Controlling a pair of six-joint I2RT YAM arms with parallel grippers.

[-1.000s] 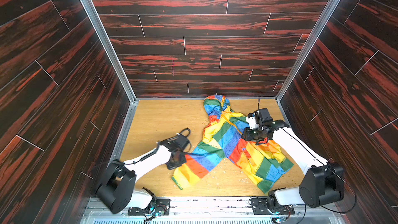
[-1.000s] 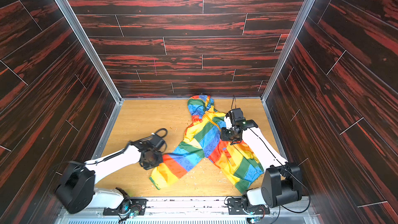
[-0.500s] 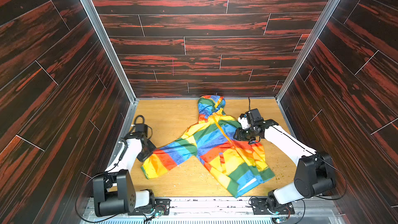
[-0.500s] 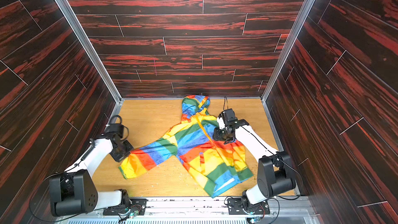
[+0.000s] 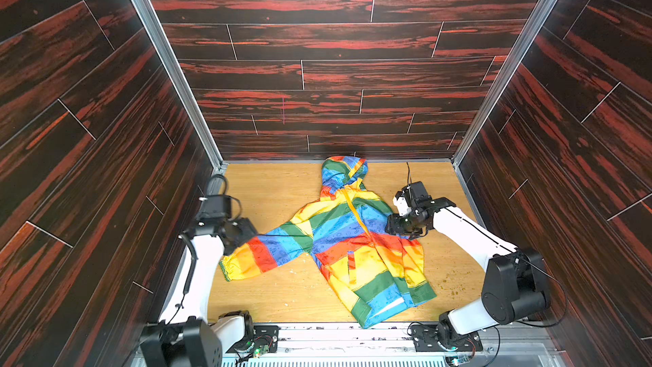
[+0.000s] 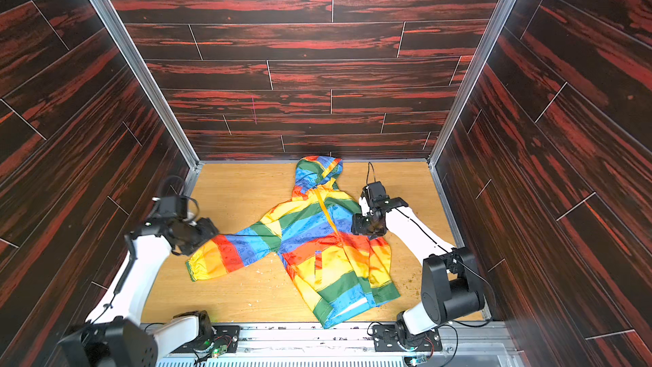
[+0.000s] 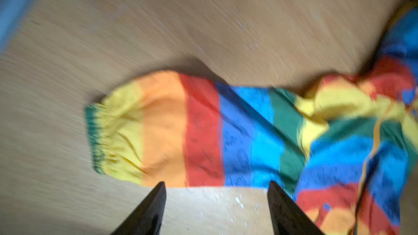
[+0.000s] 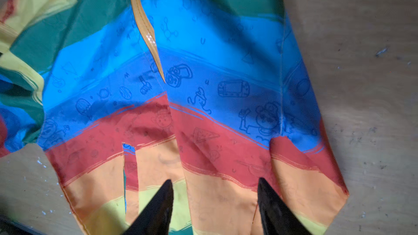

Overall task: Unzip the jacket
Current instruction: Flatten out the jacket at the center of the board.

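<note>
Since a second ago: the jacket [image 5: 352,241] was already spread out, but skewed. It's straighter now, and the sleeve [image 5: 261,252] is dragged out toward the left side. The left arm has swung back to the left wall with it, and both grippers have opened.

Now:
- The jacket lies front up on the counter [image 5: 275,188]. The hood [image 5: 344,171] is at the far wall and the hem is at the near edge.
- Left gripper [image 7: 216,183]: jaws wide, nothing between them, over bare counter just beside the sleeve [image 7: 181,132]. The wrist view is blurry.
- Right gripper [image 8: 214,179]: jaws wide, nothing clamped, over the body fabric. Can't tell if the tips touch the cloth.

Key geometry: the zipper [image 5: 356,213] runs long from the hood toward the hem, skewed a bit to the robot's right. It looks closed. The right gripper [image 5: 395,227] sits just beside it on the right shoulder. The left gripper [image 5: 243,231] is out by the sleeve, well apart from the zipper. So the right arm is nearer.

The pull is probably at the collar, farther back and inboard of the right gripper. I can't resolve it in any view. In the right wrist view only the orange zipper flap [image 8: 144,25] shows.
</note>
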